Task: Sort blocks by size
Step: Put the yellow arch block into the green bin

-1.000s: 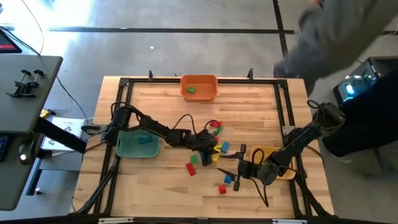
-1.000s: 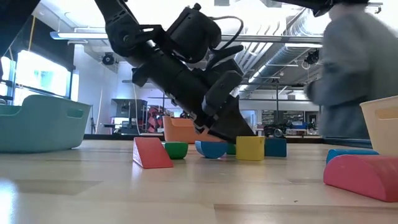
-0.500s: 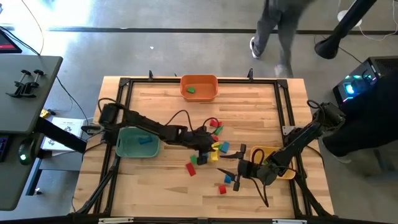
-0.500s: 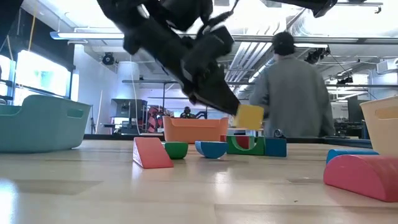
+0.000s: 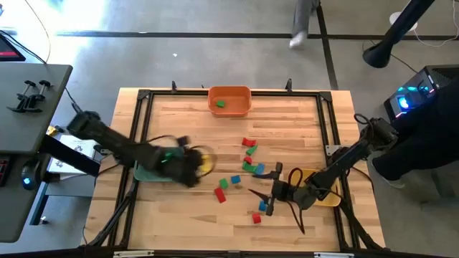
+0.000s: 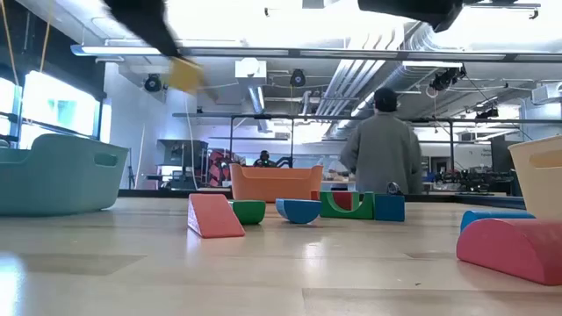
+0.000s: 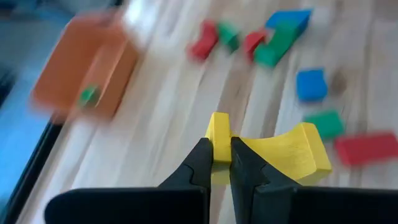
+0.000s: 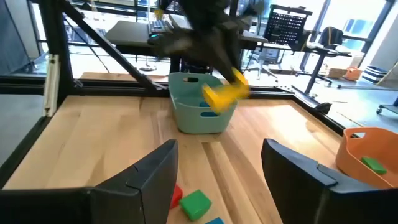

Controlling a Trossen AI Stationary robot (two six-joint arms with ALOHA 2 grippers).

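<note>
Left tool [image 7: 220, 163]: closed on a yellow block [image 7: 273, 152], pinching a thin upright part of it between the two dark fingers; the wider body of the block sticks out to one side.
Where that is: in the high view the left tool [image 5: 192, 163] hangs above the table [image 5: 186, 115], right at the edge of the teal bin [image 5: 147, 172], with the yellow block [image 5: 205, 163] showing at its tip. In the low view the block [image 6: 184, 75] is lifted well clear of the table top.
Right tool [image 5: 267, 197]: open, fingers spread wide and holding nothing, well above the table's right front, in the high view just beside a blue block [image 5: 263, 206] and a red block [image 5: 255, 217].
Right wrist view: the two fingers [image 8: 149, 177] stand well apart; a green block [image 8: 196, 204] lies on the table between them, and the teal bin [image 8: 202, 102] sits farther off.
Loose blocks: a scatter of red, green and blue pieces [image 5: 251, 161] lies mid-table; a red block [image 5: 220, 194] and a green block [image 5: 222, 183] lie just beside each other, nearer the left tool.
Orange bin [image 5: 229, 100]: at the far edge of the table, with a green block [image 5: 220, 103] inside.
Yellow bin [image 5: 326, 195]: at the right edge, partly under the right arm.
Low view, close up: a red wedge [image 6: 213, 216], a green rounded piece [image 6: 249, 211] and a blue rounded piece [image 6: 299, 211] sit in a row on the table.
Room: a person in a grey top [image 6: 379, 149] stands beyond the table, back turned.
</note>
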